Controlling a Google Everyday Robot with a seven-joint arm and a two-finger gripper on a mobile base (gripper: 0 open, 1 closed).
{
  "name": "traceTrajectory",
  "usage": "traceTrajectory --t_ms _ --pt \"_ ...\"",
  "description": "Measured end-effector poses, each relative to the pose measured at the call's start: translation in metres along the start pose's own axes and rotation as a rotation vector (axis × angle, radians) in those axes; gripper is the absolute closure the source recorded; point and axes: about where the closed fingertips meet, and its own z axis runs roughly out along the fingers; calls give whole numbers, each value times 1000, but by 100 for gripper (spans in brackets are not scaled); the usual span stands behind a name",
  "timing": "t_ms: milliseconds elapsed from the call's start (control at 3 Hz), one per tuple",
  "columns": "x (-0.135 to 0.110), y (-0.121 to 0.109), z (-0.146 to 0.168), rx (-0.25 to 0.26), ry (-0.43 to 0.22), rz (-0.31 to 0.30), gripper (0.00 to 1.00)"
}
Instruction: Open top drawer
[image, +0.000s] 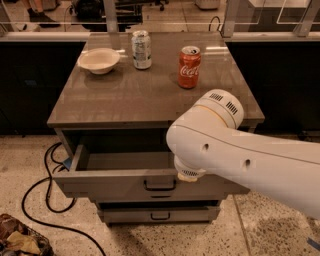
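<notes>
Camera view: top drawer (110, 182) stands open, jaws at its front.

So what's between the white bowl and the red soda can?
A silver drink can, in the camera view; the end effector sits by the open grey top drawer.
</notes>
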Motion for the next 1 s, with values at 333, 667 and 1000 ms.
traceTrajectory --t_ms 333,667,1000 --pt "0 0 0 0 0 -1 78" --pt "0 0 0 1 1 -1 99" --pt "0 0 0 1 0 -1 100"
